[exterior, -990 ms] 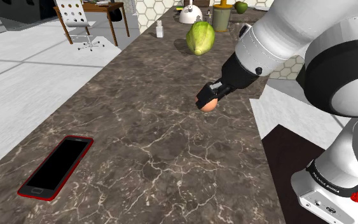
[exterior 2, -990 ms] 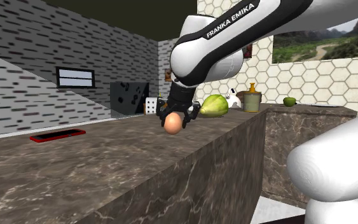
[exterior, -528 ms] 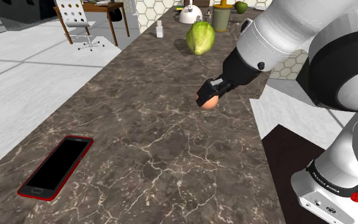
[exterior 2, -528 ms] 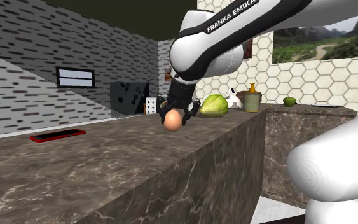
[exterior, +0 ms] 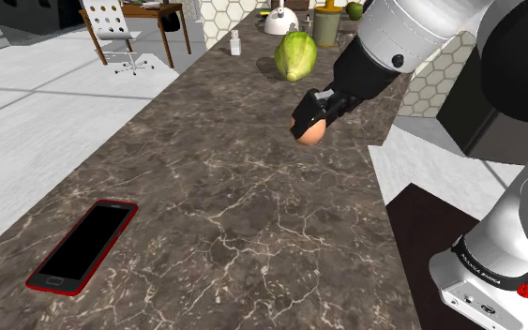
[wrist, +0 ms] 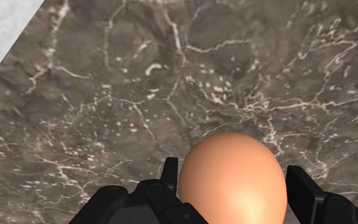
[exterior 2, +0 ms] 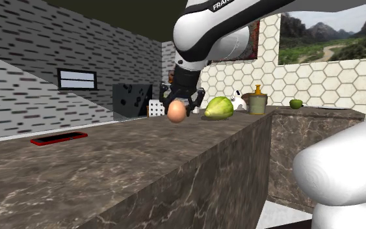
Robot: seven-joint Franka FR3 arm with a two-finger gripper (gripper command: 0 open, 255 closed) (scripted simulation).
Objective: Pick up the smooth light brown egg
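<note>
Lift step: gripper (exterior: 309, 124) is clamping the egg (exterior 2: 176, 110), apparently holding it clear of the marble counter (exterior: 205, 206), upper-middle frame. Next move likely needs steady squeeze, raising straight.

We've got a dark marbled bench (exterior: 205, 187) with a red-edged black phone (exterior: 83, 246) lying flat near its close end. Down the far end we see a pale green cabbage (exterior: 294, 55), and past it a white kettle (exterior: 279, 21), a tan jar (exterior: 326, 26) and a green apple (exterior: 354, 10). White office chair (exterior: 112, 28) off to the shoulder view's upper left.
</note>
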